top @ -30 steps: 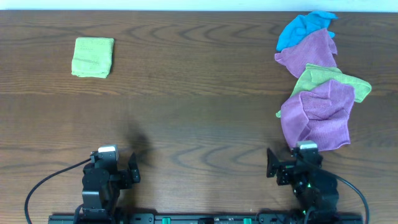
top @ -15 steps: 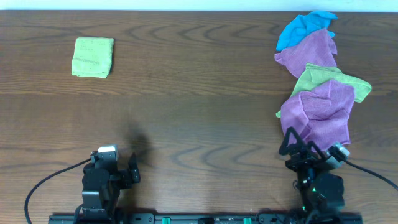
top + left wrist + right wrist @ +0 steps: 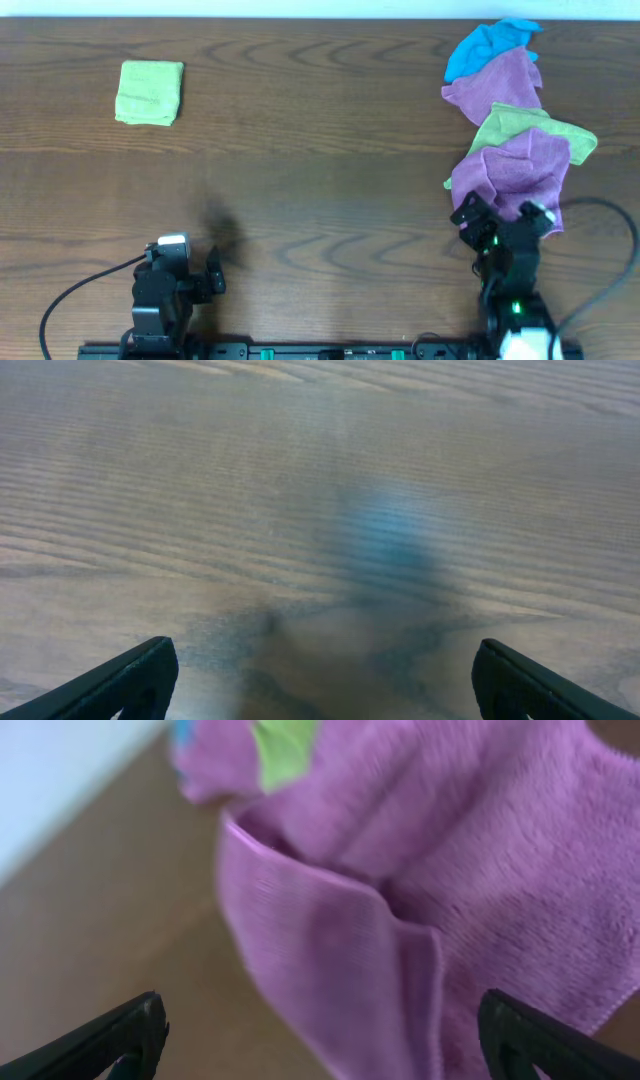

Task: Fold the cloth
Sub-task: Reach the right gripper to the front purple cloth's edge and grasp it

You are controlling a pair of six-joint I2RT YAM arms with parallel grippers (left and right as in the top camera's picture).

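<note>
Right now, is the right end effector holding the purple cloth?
No, the right end effector is open, with the purple cloth just ahead.

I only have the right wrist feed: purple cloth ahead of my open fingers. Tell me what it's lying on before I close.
Observer: Overhead, the near purple cloth lies partly on a lime-green cloth, which sticks out at its far side.
Operator: Report what's beyond that.
Observer: A second purple cloth, then a blue cloth farthest back.
Operator: Give me the left arm.
Observer: The left gripper is open over bare table, well away from the pile.
</note>
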